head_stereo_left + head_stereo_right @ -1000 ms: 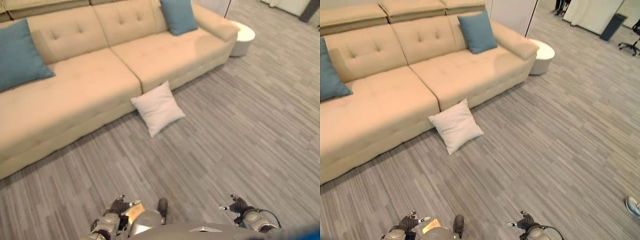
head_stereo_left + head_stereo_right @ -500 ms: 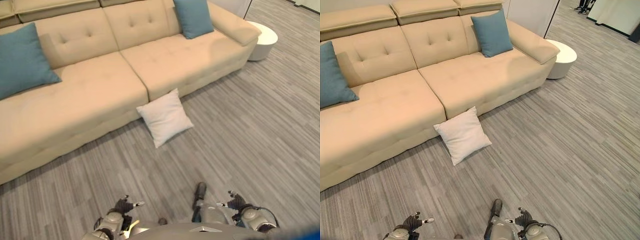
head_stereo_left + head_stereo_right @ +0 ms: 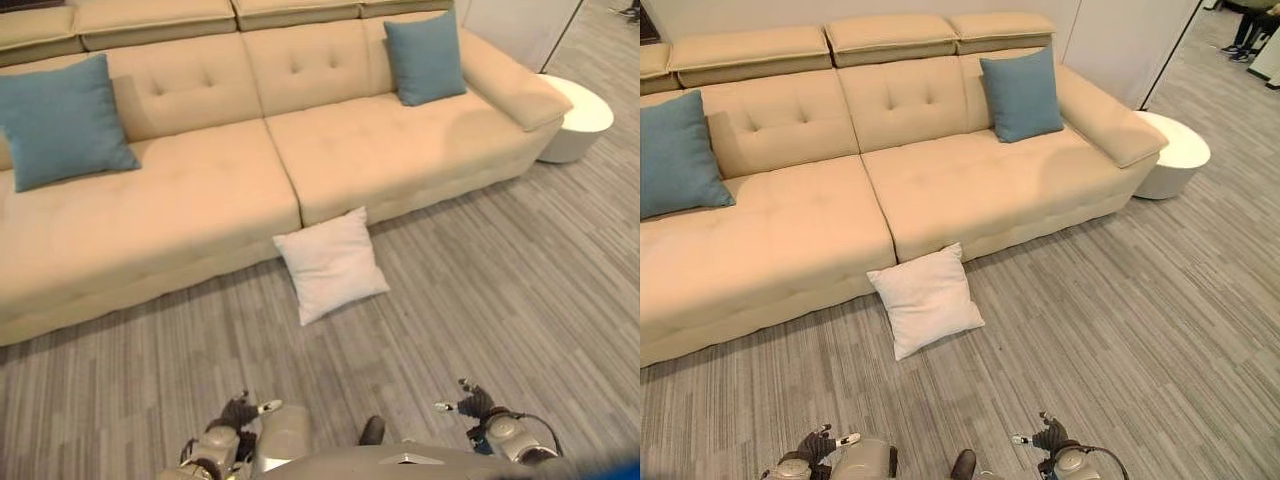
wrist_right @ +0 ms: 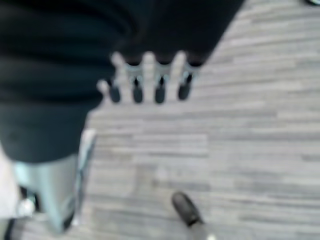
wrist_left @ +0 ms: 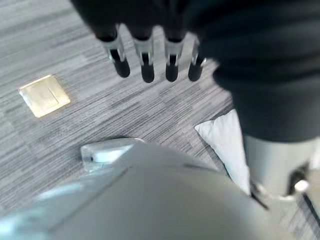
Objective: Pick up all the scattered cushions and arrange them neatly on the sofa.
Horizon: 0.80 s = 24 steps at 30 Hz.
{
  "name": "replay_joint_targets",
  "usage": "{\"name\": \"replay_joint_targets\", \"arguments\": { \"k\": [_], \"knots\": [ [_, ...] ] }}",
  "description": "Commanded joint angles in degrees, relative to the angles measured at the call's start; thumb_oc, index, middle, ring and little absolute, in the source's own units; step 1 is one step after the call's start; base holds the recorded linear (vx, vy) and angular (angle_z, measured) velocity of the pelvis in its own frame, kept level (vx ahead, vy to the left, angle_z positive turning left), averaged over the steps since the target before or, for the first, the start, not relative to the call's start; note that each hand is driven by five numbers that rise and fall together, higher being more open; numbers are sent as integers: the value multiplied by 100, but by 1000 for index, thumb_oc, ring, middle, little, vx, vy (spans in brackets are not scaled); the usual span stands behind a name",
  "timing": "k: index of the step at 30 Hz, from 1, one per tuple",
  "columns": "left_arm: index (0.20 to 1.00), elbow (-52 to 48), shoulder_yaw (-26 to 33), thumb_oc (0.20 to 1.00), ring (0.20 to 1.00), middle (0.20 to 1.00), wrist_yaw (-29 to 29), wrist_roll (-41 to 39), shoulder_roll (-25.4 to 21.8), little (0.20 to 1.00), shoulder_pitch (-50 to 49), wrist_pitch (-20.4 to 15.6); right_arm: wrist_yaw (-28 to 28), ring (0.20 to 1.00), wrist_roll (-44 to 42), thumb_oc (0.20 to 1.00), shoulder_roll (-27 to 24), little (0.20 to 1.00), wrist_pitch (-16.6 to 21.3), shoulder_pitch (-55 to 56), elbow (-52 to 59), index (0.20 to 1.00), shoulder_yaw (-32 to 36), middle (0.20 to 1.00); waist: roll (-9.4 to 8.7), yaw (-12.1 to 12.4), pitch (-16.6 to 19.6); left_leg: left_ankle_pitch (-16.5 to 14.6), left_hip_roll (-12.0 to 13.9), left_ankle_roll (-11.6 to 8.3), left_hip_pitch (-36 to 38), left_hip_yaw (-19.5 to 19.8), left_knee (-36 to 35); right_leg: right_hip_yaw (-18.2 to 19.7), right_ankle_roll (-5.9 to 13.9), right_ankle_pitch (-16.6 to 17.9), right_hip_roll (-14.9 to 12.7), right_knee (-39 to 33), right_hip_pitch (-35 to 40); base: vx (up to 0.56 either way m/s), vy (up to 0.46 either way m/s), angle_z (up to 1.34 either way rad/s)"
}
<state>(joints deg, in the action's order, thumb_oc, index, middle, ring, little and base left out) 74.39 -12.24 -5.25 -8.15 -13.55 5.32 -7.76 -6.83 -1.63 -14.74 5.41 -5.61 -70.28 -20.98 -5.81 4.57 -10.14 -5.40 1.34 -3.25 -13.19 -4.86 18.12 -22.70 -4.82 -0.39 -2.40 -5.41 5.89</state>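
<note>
The view has shifted, showing more beige sofa point(image 3: 940, 180); the square white cushion point(image 3: 927, 299) lies mid-frame on the floor. Left hand point(image 5: 150, 60) and right hand point(image 4: 150, 80) hang relaxed, empty.

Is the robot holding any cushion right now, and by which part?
No. The left hand and right hand hang open, holding nothing; the white cushion lies untouched on the floor.
</note>
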Motion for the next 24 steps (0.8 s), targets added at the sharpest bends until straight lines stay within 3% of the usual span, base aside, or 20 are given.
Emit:
{"name": "replay_joint_targets", "arguments": {
  "k": [1, 3, 6, 7, 9, 11, 13, 15, 18, 20, 21, 24],
  "knots": [
    [1000, -32, -234, 1000, 1000, 1000, -17, 83, 259, 1000, -16, -54, -44, 1000, -19, 1000, -312, 1000, 111, -2, 23, 1000, -46, 1000, 139, 218, 20, 447, -350, 191, 246, -239, -990, 540, 711, -556, 82, 289, 102, 212, 17, 6],
    [1000, -27, -198, 1000, 1000, 1000, -4, 105, 230, 1000, -46, -52, -28, 1000, -22, 1000, -291, 1000, 115, 29, 25, 1000, -37, 1000, 163, 270, 27, 710, -285, 136, 60, -551, -1075, 567, 678, -681, 187, 347, 233, 163, 14, -23],
    [1000, -13, -133, 1000, 1000, 1000, 18, 92, 214, 1000, -106, -33, -14, 1000, 22, 1000, -277, 1000, 112, 41, 15, 1000, -40, 1000, 167, 359, 87, 656, -309, 232, 252, -521, -1289, 647, 683, -757, 227, 415, 308, 217, 74, -25],
    [1000, 47, -78, 1000, 1000, 1000, 37, 87, 204, 1000, -161, -6, 3, 1000, 83, 1000, -230, 1000, 106, 72, -41, 1000, -45, 1000, 137, 378, 196, 617, -389, 326, 403, -331, -1368, 658, 733, -846, 191, 629, 330, 228, 90, -43],
    [1000, 96, -26, 1000, 1000, 1000, 63, 107, 177, 1000, -190, 5, 64, 1000, 136, 1000, -182, 1000, 90, 99, -96, 1000, -21, 1000, 107, 403, 305, 519, -403, 418, 604, -386, -1447, 553, 873, -933, 59, 950, 344, 248, 139, -26],
    [1000, 104, 6, 1000, 1000, 1000, 63, 83, 135, 1000, -205, 11, 89, 1000, 221, 1000, -166, 1000, 78, 97, -102, 1000, -3, 1000, 130, 409, 310, 416, -415, 540, 880, -412, -1537, 418, 1106, -758, -247, 1861, 43, 141, 168, -6],
    [1000, 46, -31, 1000, 1000, 1000, 41, 123, 81, 1000, -139, 10, 113, 1000, 246, 1000, -144, 1000, 55, 54, -62, 1000, 12, 1000, 180, 314, 186, 315, -403, 641, 1130, -324, -1552, 339, 1354, -358, -486, 2793, -355, 92, 132, -9],
    [1000, 12, -52, 1000, 1000, 1000, 35, 104, 19, 1000, -88, -2, 116, 1000, 180, 1000, -116, 1000, 59, 66, -49, 1000, 69, 1000, 223, 221, 141, 239, -404, 664, 1327, -137, -1652, 335, 1312, -219, -656, 3100, -667, 126, 40, 34],
    [1000, -5, -60, 1000, 1000, 1000, 41, 69, 5, 1000, -53, -13, 108, 1000, 141, 1000, -130, 1000, 66, 65, -56, 1000, 103, 1000, 231, 173, 108, 200, -416, 670, 1432, 48, -1738, 361, 1234, -215, -782, 2817, -816, 95, -32, 70],
    [1000, 0, -115, 1000, 1000, 1000, 35, 80, -14, 1000, 10, -39, 91, 1000, 108, 1000, -161, 1000, 63, 28, -12, 1000, 132, 1000, 219, 96, 8, 76, -423, 630, 1569, 304, -1759, 596, 1214, -70, -932, 1972, -1020, 119, -82, 51],
    [1000, 1, -115, 1000, 1000, 1000, 35, 80, -14, 1000, 12, -39, 91, 1000, 108, 1000, -161, 1000, 63, 26, -13, 1000, 133, 1000, 221, 91, 18, 83, -421, 630, 1553, 309, -1757, 589, 1212, -52, -927, 1950, -1023, 108, -64, 37],
    [1000, 78, -146, 1000, 1000, 1000, 3, 117, -7, 1000, 45, -76, 79, 1000, 87, 1000, -185, 1000, 47, 25, 5, 1000, 173, 1000, 129, -27, -72, -81, -530, 565, 1650, 665, -1654, 1275, 1392, 391, -967, 1113, -1211, 146, -96, 66]
  ]
}}
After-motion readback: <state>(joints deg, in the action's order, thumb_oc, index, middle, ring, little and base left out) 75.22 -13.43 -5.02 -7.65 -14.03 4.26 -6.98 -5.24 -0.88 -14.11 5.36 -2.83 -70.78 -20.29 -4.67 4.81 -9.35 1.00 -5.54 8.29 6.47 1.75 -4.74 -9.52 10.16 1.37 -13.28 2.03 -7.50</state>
